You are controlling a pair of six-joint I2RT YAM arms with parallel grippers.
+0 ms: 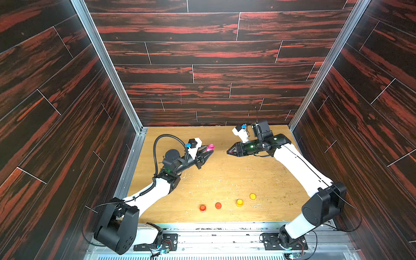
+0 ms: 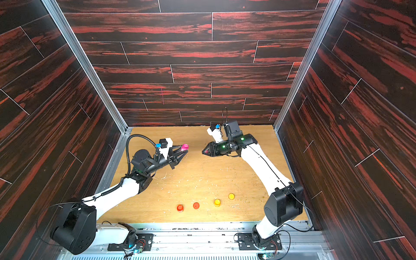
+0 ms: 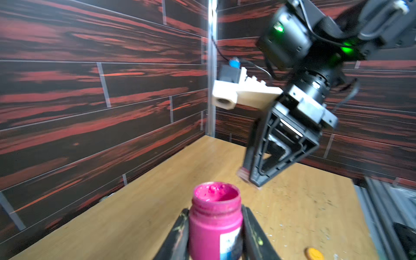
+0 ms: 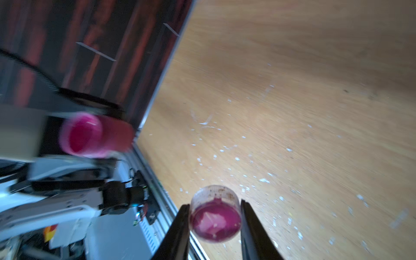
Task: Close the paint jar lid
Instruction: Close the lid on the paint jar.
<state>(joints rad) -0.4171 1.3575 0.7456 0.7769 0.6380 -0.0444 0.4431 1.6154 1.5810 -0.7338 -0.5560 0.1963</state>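
Nearest us, on the wooden table (image 1: 225, 177), we list a row of four small pieces: an orange-red jar (image 1: 202, 208), an orange-red cap (image 1: 218, 205), a yellow jar (image 1: 239, 202) and a yellow cap (image 1: 252, 196), each standing apart from its neighbour. Farther in, raised above the table, the left gripper (image 1: 209, 151) has its fingers drawn in tight on the sides of the pink paint jar (image 1: 211, 147). In the left wrist view the jar sits pinched between the two fingers, its mouth open and smeared with pink paint. In both top views it is held roughly upright, mouth pointing up. The right gripper faces it across a gap, its fingers nearly closed on the lid (image 4: 215, 216), a clear cap stained pink inside and clamped at its rim on both sides in the right wrist view. Lid and jar are near each other but not touching. Behind both arms we note the dark, red-streaked back wall (image 1: 202, 74).
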